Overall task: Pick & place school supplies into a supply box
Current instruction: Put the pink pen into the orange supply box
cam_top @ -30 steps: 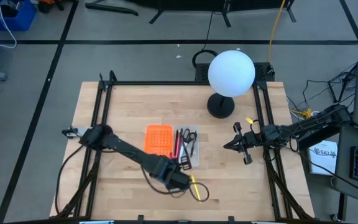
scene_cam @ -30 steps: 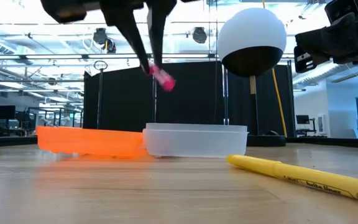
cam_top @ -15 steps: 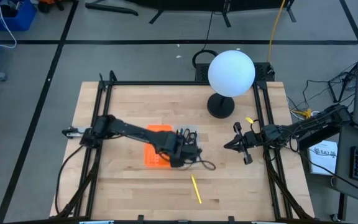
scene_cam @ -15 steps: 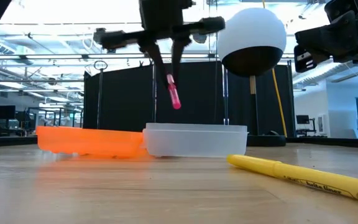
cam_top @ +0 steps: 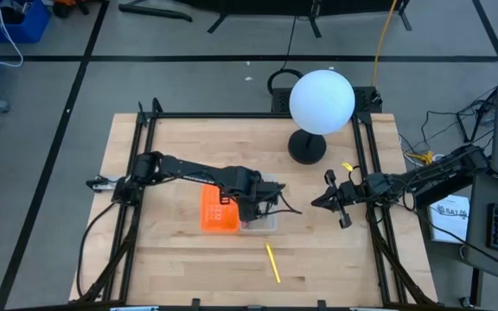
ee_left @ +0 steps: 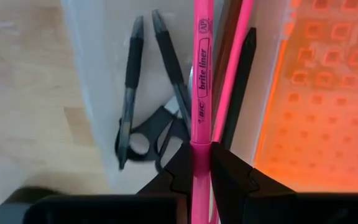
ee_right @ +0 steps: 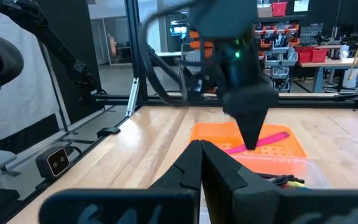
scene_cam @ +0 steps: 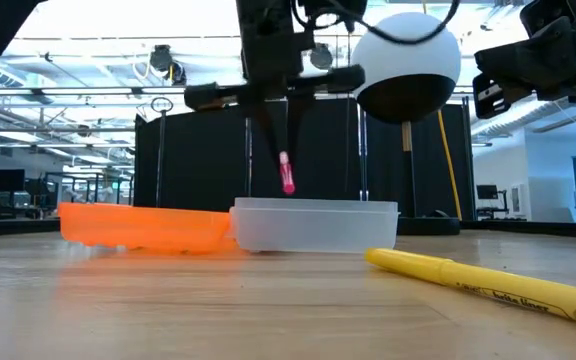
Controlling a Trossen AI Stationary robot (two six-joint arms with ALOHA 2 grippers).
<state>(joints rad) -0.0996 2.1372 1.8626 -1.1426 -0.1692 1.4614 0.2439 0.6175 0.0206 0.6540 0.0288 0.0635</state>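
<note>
My left gripper (cam_top: 254,204) hangs over the supply box (cam_top: 264,226), a shallow clear tray joined to an orange perforated panel (cam_top: 218,210), and is shut on a pink highlighter (ee_left: 202,74). In the left wrist view the box holds two dark pens (ee_left: 131,93), black-handled scissors (ee_left: 146,138), a thin pink pencil (ee_left: 238,56) and another dark pen (ee_left: 241,87). A yellow highlighter (cam_top: 271,262) lies flat on the wood near the table's near edge. My right gripper (cam_top: 325,201) waits shut above the table's right side. My left gripper pinches the pink highlighter between its two fingers (ee_left: 229,171), near its middle, just behind the joint of cap and barrel (ee_left: 199,139). The fingers come from above, pointing down. The highlighter is lifted clear, tilted, its long part lying along the box above the pens.
A lamp with a white globe (cam_top: 322,101) and a dark round base (cam_top: 307,147) stands at the table's far right. Black rails (cam_top: 142,164) run along the left and right sides. Bare wood lies around the yellow highlighter (scene_cam: 488,285).
My left gripper has carried the pink highlighter from near the yellow highlighter by the table's near edge toward the far edge, over the box. It then sank, bringing the highlighter's end close above the box's rim. The highlighter has turned from a slant to hang steeper below the fingers.
</note>
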